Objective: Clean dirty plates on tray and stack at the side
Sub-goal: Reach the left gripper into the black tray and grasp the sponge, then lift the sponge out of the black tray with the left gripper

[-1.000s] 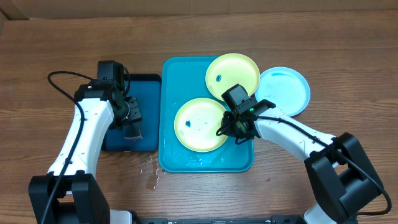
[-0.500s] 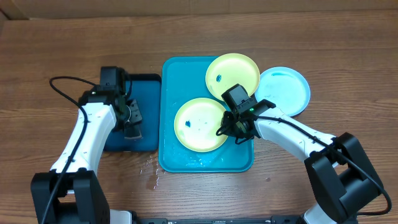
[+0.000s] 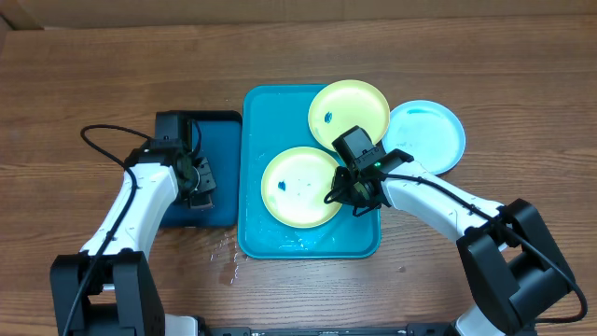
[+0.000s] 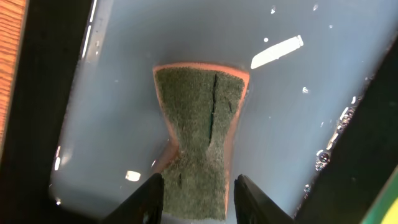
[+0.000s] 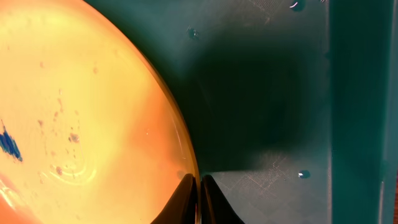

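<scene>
Overhead, layout: The tray (image 3: 264, 117) sits mid-worktop. The near plate (image 3: 303, 191), yellow-green, lies inside it. The far plate (image 3: 354, 105), also yellow-green, rides over its far right corner. The blue plate (image 3: 431, 135) rests on the worktop (image 3: 93, 75) just beside the tray, toward the right edge.

Overhead, arms: My left fingers (image 3: 199, 182) are down in the dark-blue tray (image 3: 222, 131) toward the left edge. My right fingers (image 3: 353, 194) are at the near plate's right rim.

Left wrist: The left fingers (image 4: 152, 199) are open over a green-faced sponge (image 4: 199, 112) with a narrow waist, not yet gripping it. It lies in what looks like shallow water.

Right wrist: The right fingers (image 5: 186, 196) are pressed together on the near plate's rim. A blue smear (image 5: 7, 142) shows on the plate's face, and there are droplets on the tray floor beside it.

Step in hand: I judge the sponge is being wetted while the near plate is steadied. Both yellow-green plates carry smears, so nothing looks stacked yet.

Next move: I'd grip the sponge, lift it clear of the dark-blue tray's rim and carry it across to the near plate. Then I'd press it flat on the smear while the right side holds. The pinch is thin, so the plate could swivel.
</scene>
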{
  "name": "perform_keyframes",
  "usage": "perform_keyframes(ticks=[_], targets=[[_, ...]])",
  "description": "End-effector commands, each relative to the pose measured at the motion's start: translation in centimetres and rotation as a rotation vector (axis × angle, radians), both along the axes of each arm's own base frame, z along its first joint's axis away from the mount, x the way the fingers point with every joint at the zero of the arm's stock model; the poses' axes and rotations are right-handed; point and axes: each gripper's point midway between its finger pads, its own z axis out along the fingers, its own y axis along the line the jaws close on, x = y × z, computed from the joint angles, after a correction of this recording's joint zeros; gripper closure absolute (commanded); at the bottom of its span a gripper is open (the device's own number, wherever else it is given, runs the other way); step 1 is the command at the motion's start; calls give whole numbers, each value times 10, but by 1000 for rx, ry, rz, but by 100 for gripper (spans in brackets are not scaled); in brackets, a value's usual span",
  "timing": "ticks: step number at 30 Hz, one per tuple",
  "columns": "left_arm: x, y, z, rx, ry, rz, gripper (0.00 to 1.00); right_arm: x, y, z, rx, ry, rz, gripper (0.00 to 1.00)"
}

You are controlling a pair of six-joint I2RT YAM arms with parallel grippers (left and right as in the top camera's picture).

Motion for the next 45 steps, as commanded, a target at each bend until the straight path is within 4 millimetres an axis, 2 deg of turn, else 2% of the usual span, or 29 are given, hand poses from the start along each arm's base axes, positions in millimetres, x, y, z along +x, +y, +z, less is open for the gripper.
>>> perform_keyframes(ticks=[1,7,11,19,20,21,22,23,29,33,36,40,43,45], targets=[[-4,0,-10,2,6,0,65,0,-2,-3,-6,3,-8,93],[-5,-1,-14,-1,-1,0,71,0,-2,-3,-4,4,-7,93],[-5,1,-16,9,4,2,72,0,-2,-3,-3,4,-7,93],[-8,-5,-43,-25,73,-5,72,0,-2,-3,-3,3,-7,93],[-7,-6,-44,-35,74,-6,73,0,-2,-3,-3,4,-7,93],[-6,-7,-43,-38,71,-10,79,0,-2,-3,-3,4,-7,93],[-4,-7,-41,-39,66,-15,85,0,-2,-3,-3,3,-7,93],[-2,-7,-39,-36,63,-27,96,0,-2,-3,-3,3,-7,93],[11,-6,-11,-22,61,-77,96,0,-1,-3,-2,2,-7,95],[31,-7,6,-19,5,-118,96,0,-1,-3,-1,3,-6,95],[43,-12,16,-26,-35,-191,96,0,-1,-3,0,4,-6,85],[43,-13,15,-26,-33,-205,96,0,-1,-3,0,4,-6,75],[39,-13,11,-27,-19,-204,96,0,-1,-3,1,4,-6,73],[37,-13,9,-29,-13,-204,96,0,-1,-3,1,5,-6,74]])
